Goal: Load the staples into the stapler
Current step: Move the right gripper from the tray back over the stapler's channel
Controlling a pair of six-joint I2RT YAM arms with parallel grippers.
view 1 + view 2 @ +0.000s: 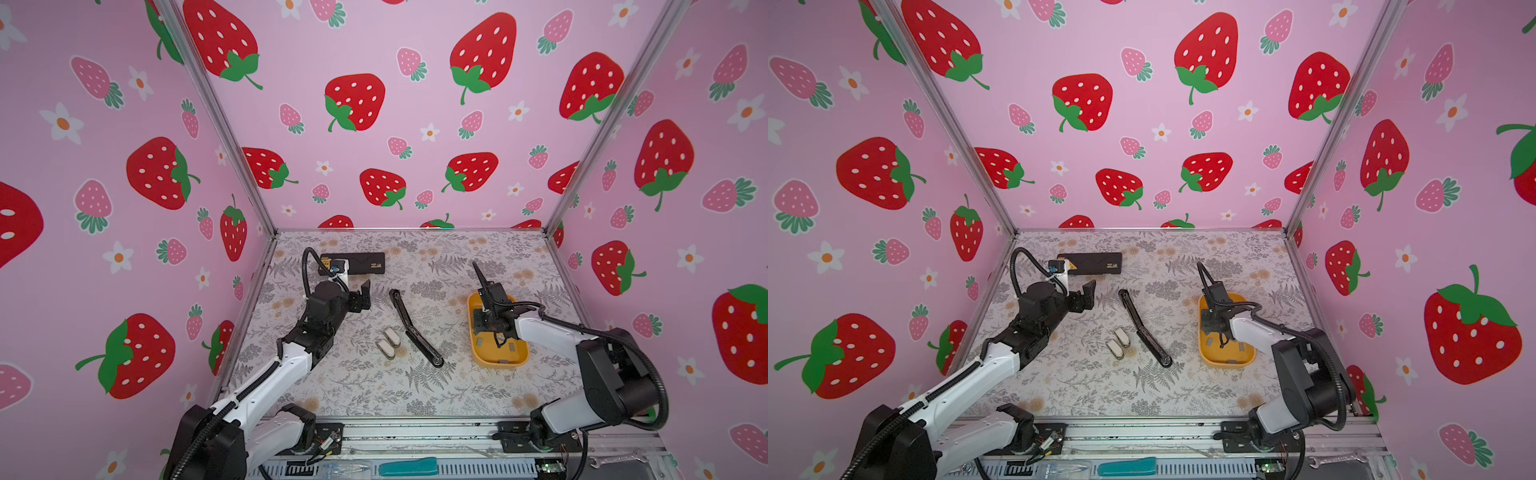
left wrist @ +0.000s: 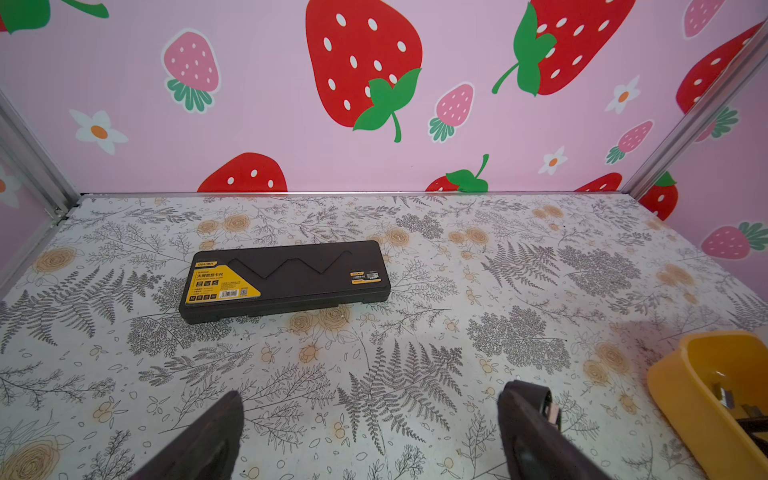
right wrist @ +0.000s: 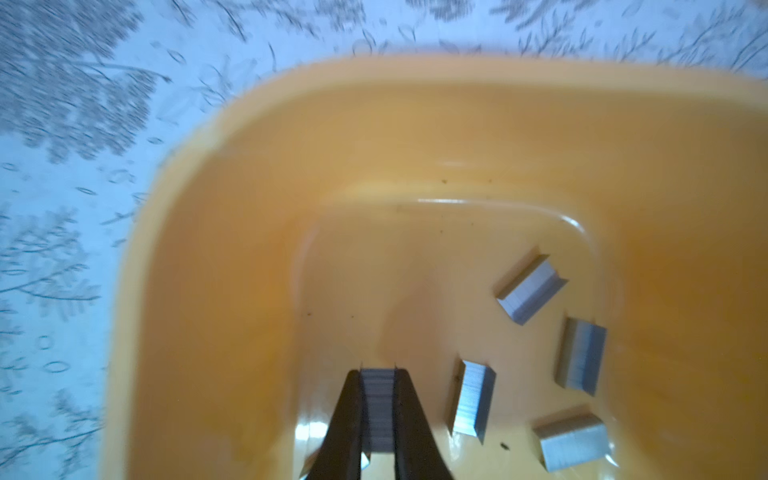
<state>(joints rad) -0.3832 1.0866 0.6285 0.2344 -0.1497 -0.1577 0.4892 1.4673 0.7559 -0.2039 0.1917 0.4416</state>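
1. Right gripper (image 3: 377, 374): it was down inside the yellow tray, with its black fingers pressed onto the two long sides of one staple strip (image 3: 377, 409). Only the finger ends showed in the wrist view, and the strip's rear end showed between them. In both top views the wrist covered the tips.

2. Staples (image 3: 530, 289): four loose grey strips lay on the tray floor, just beside and ahead of the closed fingers, all to one side and apart from one another. Another showed as a sliver behind one finger, mostly hidden. In both top views they read only as grey flecks and could not be counted.

3. Yellow tray (image 3: 232, 249): it surrounded the right gripper. Part of its wall ran out of the wrist view, and the table print beyond was blurred.

4. Long black stapler (image 1: 411, 328): it lay open, flat on the table (image 2: 415, 332) between the two grippers, well apart from both.

5. White things: two small ones lay side by side on the stapler's far side from the right gripper. They were too small to tell whether they touched.

6. Left gripper (image 2: 365, 415): it was held above the table with its fingers spread wide and nothing between them. Its wrist view showed only the two tips, cut off at the frame edge.

7. Black case (image 2: 286, 278): it had a yellow label and lay flat ahead of the left gripper, farthest from the right one. The label print was too small to read. In both top views the left wrist camera covered one end.
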